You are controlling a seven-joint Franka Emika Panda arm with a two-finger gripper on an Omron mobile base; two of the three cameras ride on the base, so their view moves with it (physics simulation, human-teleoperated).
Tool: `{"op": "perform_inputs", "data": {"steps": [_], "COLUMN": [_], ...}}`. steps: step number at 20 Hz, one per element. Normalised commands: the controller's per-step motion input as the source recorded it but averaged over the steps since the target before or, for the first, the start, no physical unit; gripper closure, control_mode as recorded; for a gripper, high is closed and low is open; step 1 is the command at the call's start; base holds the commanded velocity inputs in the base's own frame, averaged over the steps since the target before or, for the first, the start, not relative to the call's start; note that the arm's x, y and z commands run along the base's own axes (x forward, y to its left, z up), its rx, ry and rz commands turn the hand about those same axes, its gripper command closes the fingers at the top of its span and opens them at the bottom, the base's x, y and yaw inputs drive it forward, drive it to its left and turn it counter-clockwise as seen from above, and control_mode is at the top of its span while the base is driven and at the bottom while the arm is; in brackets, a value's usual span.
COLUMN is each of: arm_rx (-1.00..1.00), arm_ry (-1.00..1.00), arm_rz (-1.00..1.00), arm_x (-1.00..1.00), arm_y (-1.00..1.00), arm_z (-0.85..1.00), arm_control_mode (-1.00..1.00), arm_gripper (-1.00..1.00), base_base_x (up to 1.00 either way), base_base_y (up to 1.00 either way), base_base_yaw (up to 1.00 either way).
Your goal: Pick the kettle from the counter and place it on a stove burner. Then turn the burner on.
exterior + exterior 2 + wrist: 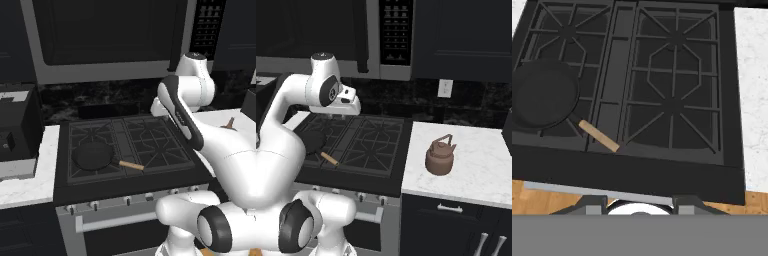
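We see the kettle standing upright on the white marble surface to the right of the dark cooktop, well apart from our claw, which hangs high over the stove's front edge. The claw's fingers are apart. A black frying pan with a wooden handle sits on the front left grate; the right-hand stove burner is bare. Dark cabinets and a microwave hang above, a white outlet marks the dark backsplash, and wood floor shows below.
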Motion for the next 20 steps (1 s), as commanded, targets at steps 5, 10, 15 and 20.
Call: {"op": "perform_inputs", "data": {"steps": [5, 10, 15, 20], "arm_rx": [0.03, 0.13, 0.20, 0.22], "arm_ry": [-0.03, -0.15, -0.03, -0.06], "arm_rz": [-0.08, -0.31, -0.34, -0.30], "arm_x": [-0.10, -0.34, -0.14, -0.10], "arm_y": [-0.33, -1.00, -1.00, -1.00], "arm_z": [0.00, 0.00, 0.00, -0.02], "arm_control_mode": [-1.00, -1.00, -1.00, -1.00], "arm_gripper": [-1.00, -1.00, -1.00, -1.00], "base_base_x": [0.00, 0.00, 0.00, 0.00], "base_base_y": [0.00, 0.00, 0.00, 0.00], "base_base_yaw": [0.00, 0.00, 0.00, 0.00]}}
